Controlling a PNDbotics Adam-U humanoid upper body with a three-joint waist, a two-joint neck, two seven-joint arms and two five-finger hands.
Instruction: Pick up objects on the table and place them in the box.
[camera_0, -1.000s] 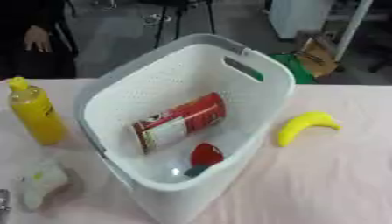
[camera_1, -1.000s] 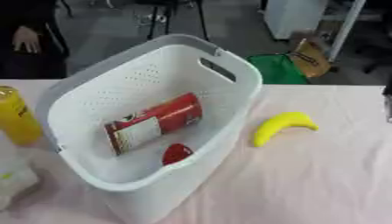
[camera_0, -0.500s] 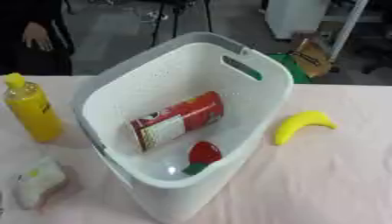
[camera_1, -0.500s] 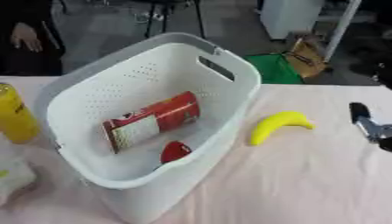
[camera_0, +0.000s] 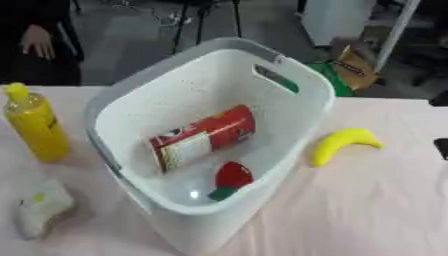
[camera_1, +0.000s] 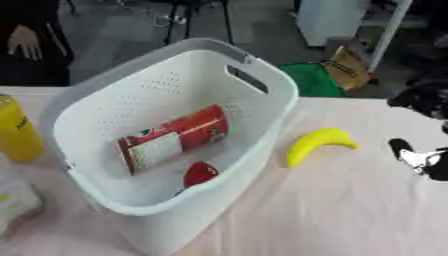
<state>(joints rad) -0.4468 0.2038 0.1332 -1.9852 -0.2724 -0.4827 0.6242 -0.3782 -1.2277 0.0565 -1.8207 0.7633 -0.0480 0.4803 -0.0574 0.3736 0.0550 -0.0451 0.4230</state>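
Note:
A white perforated basket (camera_0: 302, 75) stands in the middle of the table. Inside it lie a red snack can (camera_0: 201, 137) on its side and a small red fruit with a green end (camera_0: 232, 175). A yellow banana (camera_1: 315, 142) lies on the table just right of the basket. My right hand (camera_1: 418, 157) comes in at the right edge, a short way right of the banana and not touching it, open and holding nothing. A yellow squeeze bottle (camera_0: 35, 125) stands upright left of the basket. A white packet (camera_0: 39, 207) lies at the front left. My left hand does not show.
The table has a pale pink cloth (camera_1: 350, 210), bare in front of and behind the banana. Beyond the far edge, on the floor, are a cardboard box (camera_1: 346, 65), a green object (camera_1: 306, 80) and chair legs. A person stands at the far left.
My right hand has come in from the right edge and moved left toward the banana. The things on the table have stayed put.

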